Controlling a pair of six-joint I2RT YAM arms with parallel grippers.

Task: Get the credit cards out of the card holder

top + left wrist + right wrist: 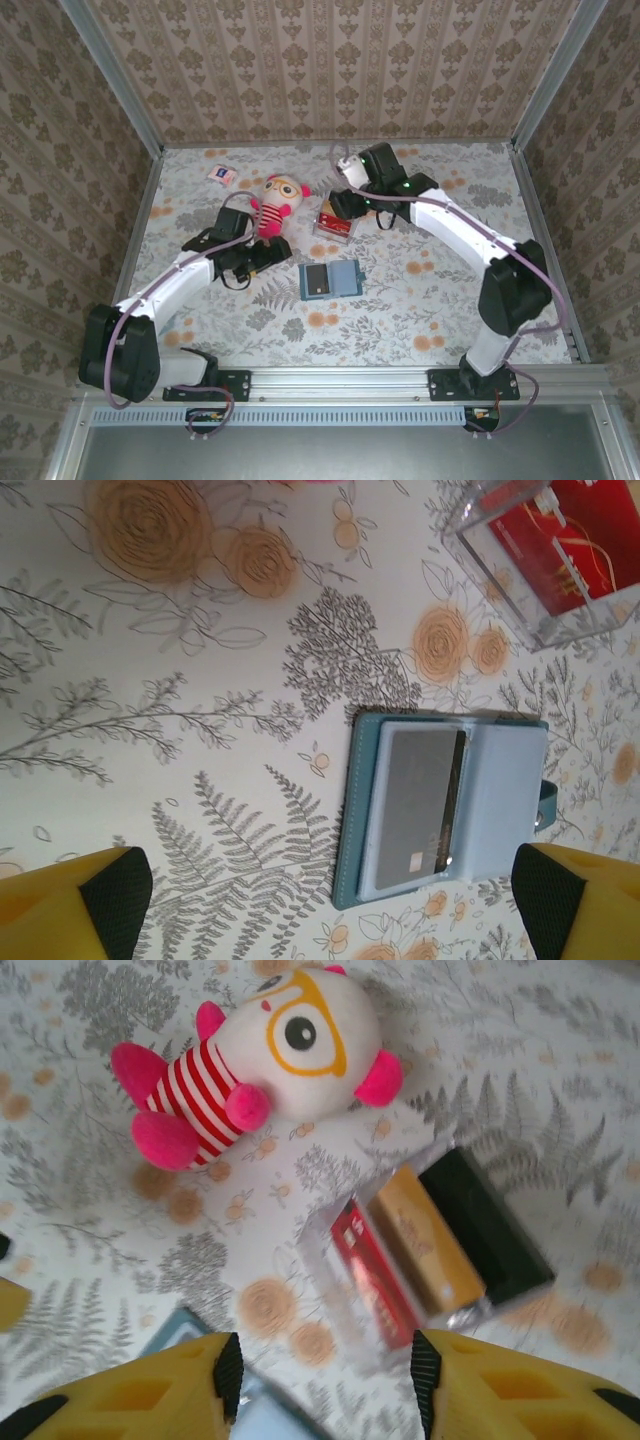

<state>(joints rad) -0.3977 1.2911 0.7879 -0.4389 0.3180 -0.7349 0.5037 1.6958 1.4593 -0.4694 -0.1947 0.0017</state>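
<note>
Floral cloth covers the table (400, 320), and the card holder (331, 279) lies open on it near the middle, one grey card (420, 798) tucked in its pale inner slot. Beside the plush doll (270, 1050), a red card (375, 1270), a tan card (430, 1245) and a dark card (485, 1225) sit in a clear tray (322, 1260). The left pincer (330, 880) hangs wide and empty near the holder. The right pincer (325, 1380) is parted above the tray, gripping nothing. The last card looks thin and flush, so the fingers may pinch the soft flap too and drag the unpinned holder along.
</note>
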